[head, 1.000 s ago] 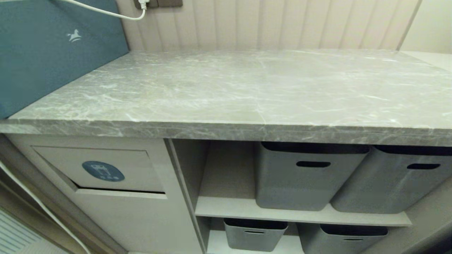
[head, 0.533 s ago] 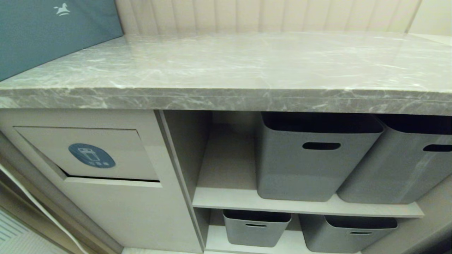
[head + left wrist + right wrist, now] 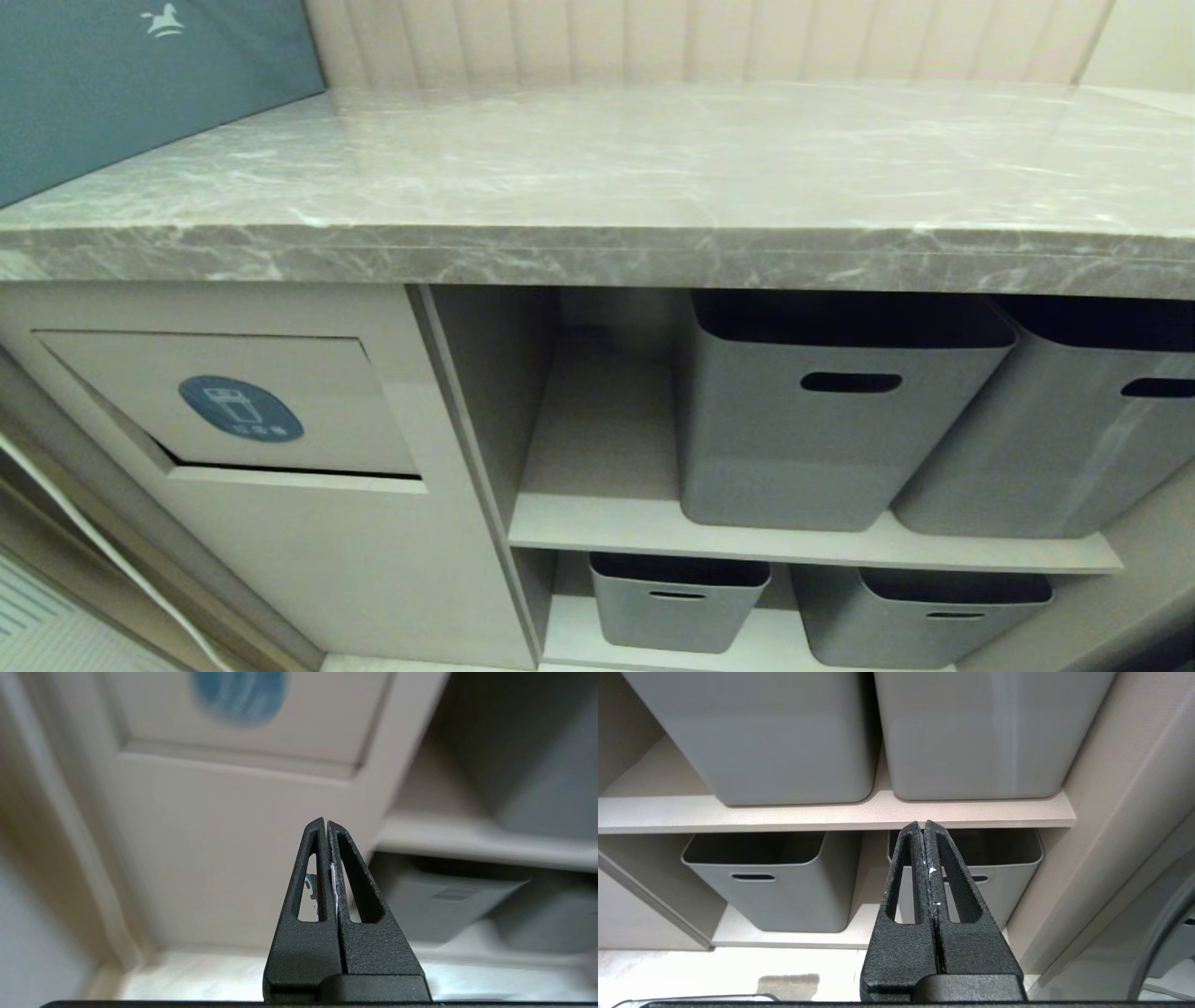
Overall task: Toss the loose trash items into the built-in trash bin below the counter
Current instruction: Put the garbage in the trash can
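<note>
Both end effectors hang low in front of the cabinet, out of the head view, and each has its jaws pressed together, the left with a thin white printed scrap between them. The left end effector points at the beige cabinet front; the built-in trash bin, marked by its round blue sticker, lies beyond its tips and well apart from them, its flap only slightly ajar along the lower edge in the head view. The right end effector faces the open shelves, with the grey tubs ahead of it on the upper and lower boards.

No loose trash shows outside the left jaws: the grey marble tabletop carries nothing in the stretch the head camera covers, apart from the teal box at its far left corner. Neither the tan cardboard scrap nor the black wrapper can be found in any view.

Judged from this, the step in hand is carrying the scrap in the left jaws to the trash bin. The next move calls for keeping the left jaws shut, bringing the scrap to the bin's flap, and then pushing the flap inward to drop the scrap through.
</note>
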Robot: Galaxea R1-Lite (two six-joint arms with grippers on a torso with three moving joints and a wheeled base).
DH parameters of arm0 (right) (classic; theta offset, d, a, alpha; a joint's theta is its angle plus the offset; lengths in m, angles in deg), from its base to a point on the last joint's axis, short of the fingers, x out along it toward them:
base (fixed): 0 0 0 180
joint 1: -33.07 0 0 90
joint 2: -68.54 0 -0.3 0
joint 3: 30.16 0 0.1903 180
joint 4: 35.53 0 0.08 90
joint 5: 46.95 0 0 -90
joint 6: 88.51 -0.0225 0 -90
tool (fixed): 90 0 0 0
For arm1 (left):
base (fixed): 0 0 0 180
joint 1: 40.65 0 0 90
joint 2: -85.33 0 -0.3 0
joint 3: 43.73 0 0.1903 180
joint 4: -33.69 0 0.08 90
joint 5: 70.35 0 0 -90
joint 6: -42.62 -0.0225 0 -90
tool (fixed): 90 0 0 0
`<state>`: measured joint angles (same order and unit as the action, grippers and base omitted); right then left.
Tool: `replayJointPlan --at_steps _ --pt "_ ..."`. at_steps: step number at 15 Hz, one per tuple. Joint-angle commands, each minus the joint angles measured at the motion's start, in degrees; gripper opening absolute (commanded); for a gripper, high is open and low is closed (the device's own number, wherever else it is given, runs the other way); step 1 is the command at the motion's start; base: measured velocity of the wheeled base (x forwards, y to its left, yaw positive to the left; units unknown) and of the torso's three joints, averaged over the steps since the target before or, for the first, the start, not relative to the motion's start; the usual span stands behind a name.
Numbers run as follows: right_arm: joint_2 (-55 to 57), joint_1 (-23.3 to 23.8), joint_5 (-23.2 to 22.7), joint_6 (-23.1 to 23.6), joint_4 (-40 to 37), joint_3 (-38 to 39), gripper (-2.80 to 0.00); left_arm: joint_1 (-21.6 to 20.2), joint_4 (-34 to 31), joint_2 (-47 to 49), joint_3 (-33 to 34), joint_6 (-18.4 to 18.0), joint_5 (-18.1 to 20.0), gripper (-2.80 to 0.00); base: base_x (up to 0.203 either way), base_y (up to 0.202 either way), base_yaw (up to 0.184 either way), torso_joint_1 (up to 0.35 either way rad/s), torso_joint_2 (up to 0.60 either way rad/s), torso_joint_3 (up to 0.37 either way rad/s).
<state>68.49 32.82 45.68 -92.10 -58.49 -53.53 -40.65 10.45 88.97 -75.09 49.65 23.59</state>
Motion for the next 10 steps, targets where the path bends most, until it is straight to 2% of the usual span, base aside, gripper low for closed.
replayJointPlan --at_steps 1,4,6,8,10 --pt "0.0 0.0 0.0 0.0 0.0 0.1 -2.8 0.3 0.3 7.1 -4.4 2.1 2.1 -2.8 0.0 0.0 0.0 0.0 0.0 0.0" --pt "0.0 0.0 0.0 0.0 0.0 0.1 -2.8 2.2 3.7 23.2 -12.4 7.2 4.3 -2.8 0.0 0.0 0.0 0.0 0.0 0.0" --pt "0.0 0.0 0.0 0.0 0.0 0.1 -2.8 2.5 10.6 36.4 -16.3 10.3 4.8 -2.8 0.0 0.0 0.0 0.0 0.0 0.0" --pt "0.0 0.0 0.0 0.1 0.0 0.1 -2.8 2.0 22.3 49.8 -17.2 12.1 5.2 -2.8 0.0 0.0 0.0 0.0 0.0 0.0" --pt "0.0 0.0 0.0 0.0 0.0 0.1 -2.8 1.3 39.6 58.6 -13.7 12.4 5.5 -2.8 0.0 0.0 0.0 0.0 0.0 0.0"
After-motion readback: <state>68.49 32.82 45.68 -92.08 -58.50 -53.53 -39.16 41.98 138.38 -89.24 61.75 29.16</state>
